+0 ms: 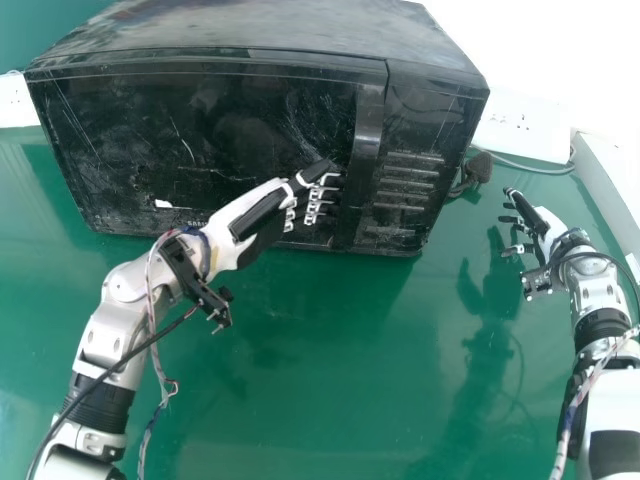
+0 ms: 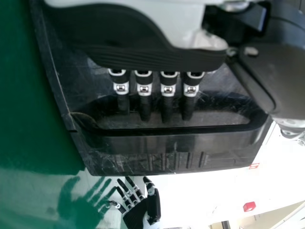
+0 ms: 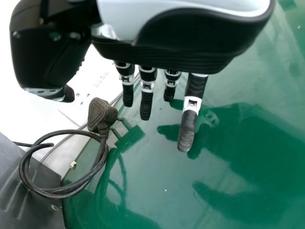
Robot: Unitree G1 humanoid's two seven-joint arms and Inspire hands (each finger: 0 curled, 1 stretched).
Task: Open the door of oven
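A black oven with a scratched door (image 1: 200, 130) stands shut, its upright handle (image 1: 367, 135) to the right of the door's middle. My left hand (image 1: 262, 212) is in front of the door, fingers extended towards the handle from its left side. In the left wrist view the fingers of the left hand (image 2: 144, 89) point into the recess beside the handle (image 2: 171, 141); whether they touch it I cannot tell. Right of the oven, over the table, is my right hand (image 1: 540, 225), open and holding nothing. The right wrist view has the right hand (image 3: 183, 57) with loosely extended fingers.
The oven rests on a glossy green table (image 1: 330, 350). A black plug (image 3: 101, 114) with a coiled cable (image 3: 59, 193) lies beside the oven's right side, near a white power strip (image 1: 525, 128). A white wall edge (image 1: 605, 185) borders the table at the right.
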